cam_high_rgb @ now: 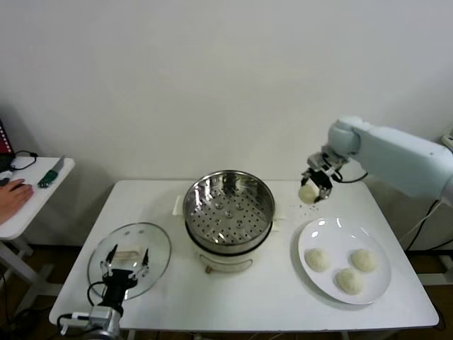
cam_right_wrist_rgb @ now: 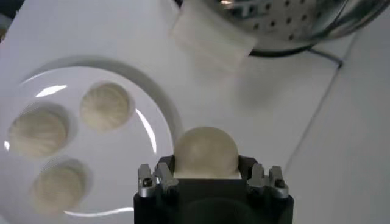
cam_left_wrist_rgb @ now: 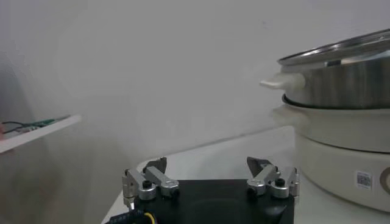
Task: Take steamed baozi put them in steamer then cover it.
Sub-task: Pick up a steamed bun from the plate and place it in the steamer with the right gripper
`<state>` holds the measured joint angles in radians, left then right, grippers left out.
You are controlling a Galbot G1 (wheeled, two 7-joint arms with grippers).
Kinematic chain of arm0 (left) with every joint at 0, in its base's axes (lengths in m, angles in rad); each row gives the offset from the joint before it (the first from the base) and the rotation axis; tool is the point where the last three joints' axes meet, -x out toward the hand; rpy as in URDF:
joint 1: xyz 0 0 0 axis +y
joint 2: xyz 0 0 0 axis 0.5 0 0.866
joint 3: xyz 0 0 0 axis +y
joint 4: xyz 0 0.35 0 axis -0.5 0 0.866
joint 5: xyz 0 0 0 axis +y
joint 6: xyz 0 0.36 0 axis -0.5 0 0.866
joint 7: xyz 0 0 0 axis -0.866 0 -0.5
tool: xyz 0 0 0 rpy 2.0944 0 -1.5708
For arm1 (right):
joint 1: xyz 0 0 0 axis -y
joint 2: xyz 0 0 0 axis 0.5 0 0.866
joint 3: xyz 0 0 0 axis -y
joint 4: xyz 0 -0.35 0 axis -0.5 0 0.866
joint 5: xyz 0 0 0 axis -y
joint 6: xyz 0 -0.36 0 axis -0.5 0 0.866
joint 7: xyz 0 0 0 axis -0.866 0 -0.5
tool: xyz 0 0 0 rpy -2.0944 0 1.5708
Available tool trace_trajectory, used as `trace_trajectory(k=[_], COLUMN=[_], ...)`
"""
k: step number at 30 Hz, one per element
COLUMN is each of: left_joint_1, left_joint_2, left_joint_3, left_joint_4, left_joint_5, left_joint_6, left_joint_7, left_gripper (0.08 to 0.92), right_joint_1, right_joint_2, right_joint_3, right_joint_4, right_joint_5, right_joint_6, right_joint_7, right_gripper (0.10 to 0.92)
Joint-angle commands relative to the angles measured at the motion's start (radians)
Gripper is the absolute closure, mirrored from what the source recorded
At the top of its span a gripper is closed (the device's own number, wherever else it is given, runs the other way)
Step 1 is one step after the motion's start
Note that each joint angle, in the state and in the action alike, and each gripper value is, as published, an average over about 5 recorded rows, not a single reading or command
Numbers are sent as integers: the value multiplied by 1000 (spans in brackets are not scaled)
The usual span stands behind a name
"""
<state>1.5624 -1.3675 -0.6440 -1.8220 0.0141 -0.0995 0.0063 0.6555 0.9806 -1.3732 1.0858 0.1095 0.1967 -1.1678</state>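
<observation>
My right gripper (cam_high_rgb: 311, 190) is shut on one cream-white baozi (cam_high_rgb: 308, 193) and holds it in the air, to the right of the steamer (cam_high_rgb: 228, 205) and behind the plate; the held baozi fills the jaws in the right wrist view (cam_right_wrist_rgb: 205, 152). Three more baozi (cam_high_rgb: 317, 258) (cam_high_rgb: 364, 260) (cam_high_rgb: 349, 280) lie on the white plate (cam_high_rgb: 333, 230). The steamer stands open, its perforated tray bare. The glass cover (cam_high_rgb: 161, 244) lies flat at the front left. My left gripper (cam_high_rgb: 127, 261) is open, low over the cover.
The plate and its three buns show in the right wrist view (cam_right_wrist_rgb: 146, 128), with the steamer's side handle (cam_right_wrist_rgb: 210, 39) beyond. A small side table (cam_high_rgb: 32, 191) with a person's hand (cam_high_rgb: 10, 193) stands at the far left. The steamer's base (cam_left_wrist_rgb: 341, 158) rises close beside my left gripper.
</observation>
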Motion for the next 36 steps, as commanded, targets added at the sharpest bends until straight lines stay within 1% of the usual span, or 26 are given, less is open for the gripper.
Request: trace_trajectory(k=[1, 5, 13, 23, 28, 36], left_joint_1=[8, 12, 30, 41, 45, 49], left_joint_2=[-2, -1, 3, 8, 12, 12], left_joint_3=[0, -2, -10, -20, -29, -34], left_joint_4=[-4, -9, -21, -29, -26, -15], left_joint_5=[-1, -4, -10, -27, -34, -39], left_joint_6=[0, -1, -3, -1, -1, -4], left_joint_7=[0, 0, 1, 0, -1, -3], left_gripper=[177, 177, 177, 177, 177, 177], right_joint_1=[209, 181, 21, -199, -251, -292], right_joint_2=[130, 219, 358, 479, 501, 493], right_joint_3=[-117, -68, 66, 202, 229, 237], right_joint_4=[38, 50, 27, -110, -157, -163], right_joint_5=[37, -31, -315, -590, -654, -688], right_joint_6=[137, 195, 323, 409, 420, 423], right_joint_7=[-11, -7, 7, 33, 36, 36], right_gripper=[354, 352, 347, 341, 334, 328])
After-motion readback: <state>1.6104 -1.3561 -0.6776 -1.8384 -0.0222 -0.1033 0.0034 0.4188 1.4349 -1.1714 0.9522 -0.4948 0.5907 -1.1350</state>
